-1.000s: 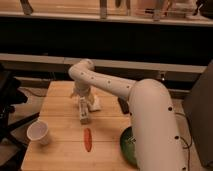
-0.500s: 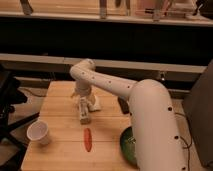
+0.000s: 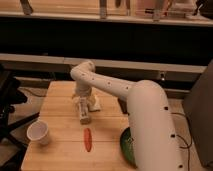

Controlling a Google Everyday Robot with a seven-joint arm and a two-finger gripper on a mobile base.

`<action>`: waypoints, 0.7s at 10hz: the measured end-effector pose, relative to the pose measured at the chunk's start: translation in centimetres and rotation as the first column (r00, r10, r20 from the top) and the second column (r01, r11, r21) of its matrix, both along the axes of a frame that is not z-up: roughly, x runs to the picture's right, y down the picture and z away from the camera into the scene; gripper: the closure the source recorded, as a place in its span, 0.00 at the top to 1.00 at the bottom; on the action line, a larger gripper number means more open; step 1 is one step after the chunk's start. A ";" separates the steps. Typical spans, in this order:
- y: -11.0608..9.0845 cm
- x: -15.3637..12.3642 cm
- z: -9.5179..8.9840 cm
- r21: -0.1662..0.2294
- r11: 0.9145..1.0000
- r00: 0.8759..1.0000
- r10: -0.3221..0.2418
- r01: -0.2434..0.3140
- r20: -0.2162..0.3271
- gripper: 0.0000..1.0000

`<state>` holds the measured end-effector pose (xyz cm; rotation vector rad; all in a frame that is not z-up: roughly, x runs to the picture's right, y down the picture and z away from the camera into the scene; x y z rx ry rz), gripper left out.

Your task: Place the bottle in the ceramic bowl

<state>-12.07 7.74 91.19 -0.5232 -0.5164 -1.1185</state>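
Note:
The bottle is cream-white and elongated and lies on the wooden table, pointing toward the front. My gripper hangs at the end of the white arm, right at the bottle's far end. The ceramic bowl is dark green and sits at the table's front right. The arm hides most of it and only its left rim shows.
A flat white block lies just right of the gripper. An orange carrot-like stick lies in front of the bottle. A white cup stands at the front left. A dark chair stands left of the table.

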 end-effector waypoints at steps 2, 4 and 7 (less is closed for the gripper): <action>0.4 0.6 0.3 -0.005 1.000 1.000 -0.003 0.003 -0.009 0.80; 0.6 0.3 0.5 -0.004 1.000 1.000 -0.003 0.003 -0.010 0.80; 0.9 0.5 0.7 -0.007 1.000 1.000 -0.001 0.001 -0.017 0.80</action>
